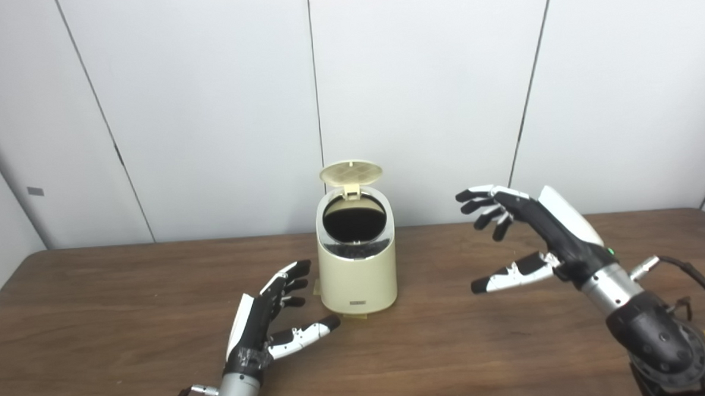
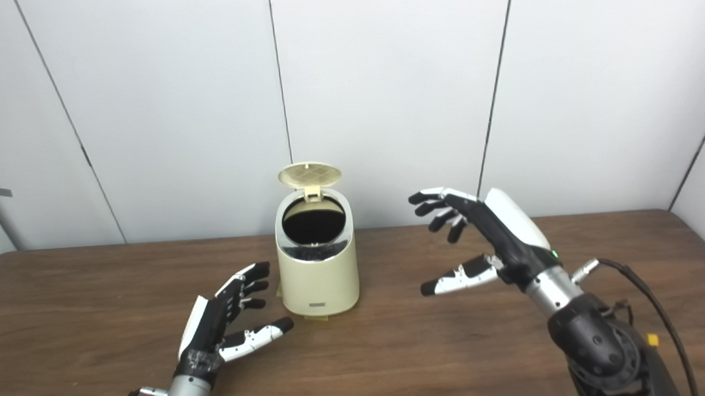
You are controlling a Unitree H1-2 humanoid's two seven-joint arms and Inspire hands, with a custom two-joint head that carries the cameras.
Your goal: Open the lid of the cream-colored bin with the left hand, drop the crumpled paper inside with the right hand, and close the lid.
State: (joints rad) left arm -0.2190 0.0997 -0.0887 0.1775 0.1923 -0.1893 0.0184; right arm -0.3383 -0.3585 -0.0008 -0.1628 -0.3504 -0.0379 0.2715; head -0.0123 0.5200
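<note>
Left eye view: cream bin [image 1: 357, 269] mid-table [image 1: 125, 315], lid [image 1: 351, 172] flipped up, left hand [image 1: 269, 323] beside it, fingers spread, empty, right eye view: right hand [image 2: 488, 239] raised, splayed, empty, paper nowhere visible

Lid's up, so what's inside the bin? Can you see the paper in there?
The cream bin stands with its lid upright. Through the opening only darkness shows; no paper is visible, and the bottom is hidden. Neither the left hand nor the right hand holds anything.
</note>
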